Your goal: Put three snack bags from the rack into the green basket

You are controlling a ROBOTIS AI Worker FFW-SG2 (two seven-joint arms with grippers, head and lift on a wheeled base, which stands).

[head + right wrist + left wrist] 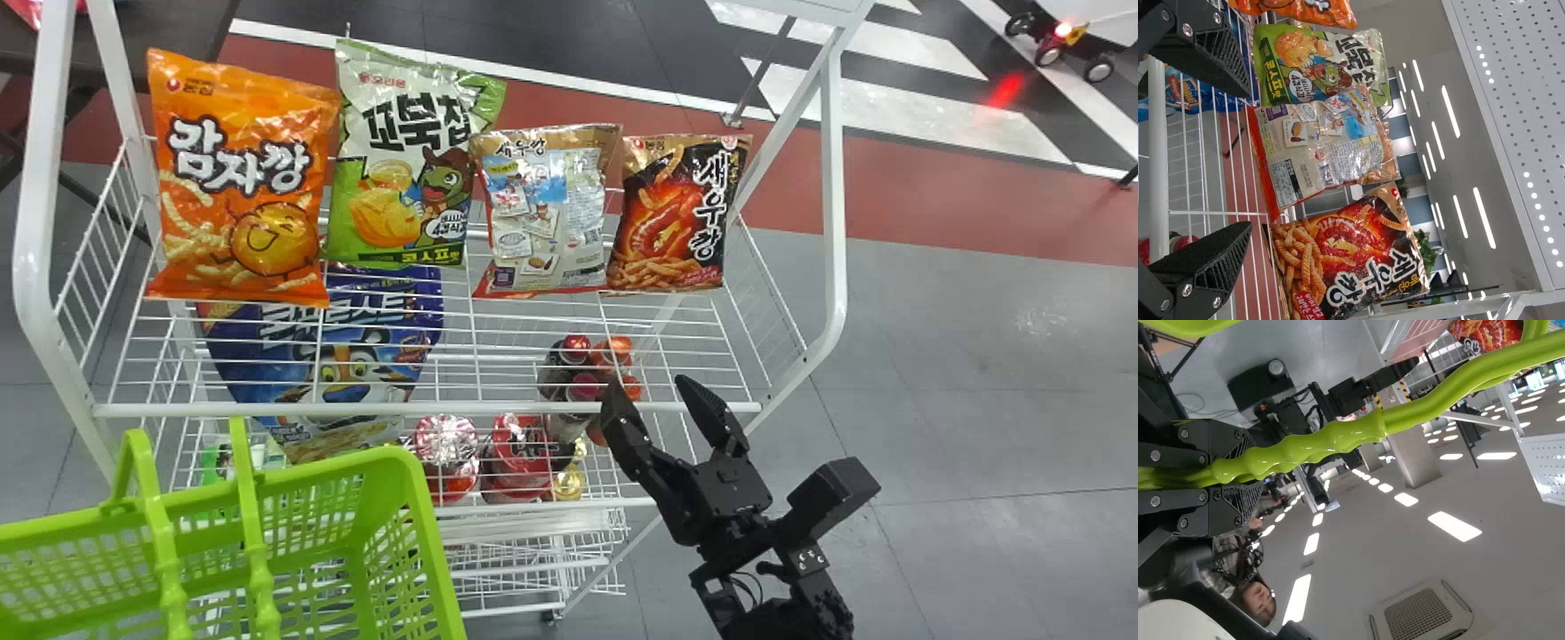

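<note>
Nearest, the left gripper (pixel 1245 472) is closed around a handle (pixel 1338 437) of the green basket (pixel 409 498), whose slotted walls and interior face up before the rack. To the basket's right, the right gripper (pixel 653 397) stands at the rack's front rail (pixel 427 409), its fingers wide apart with a gap between them. Beneath the upper wire shelf (pixel 524 342), a lower level holds a blue bag (pixel 356 347), capped bottles (pixel 578 356) and red cups (pixel 520 453). At the upper shelf's rear stand four snack bags, left to right: orange (pixel 244 178), green-and-white (pixel 400 160), silver-and-tan (pixel 551 213), black-and-red (pixel 676 213). Beyond lies a red floor band (pixel 933 196).
</note>
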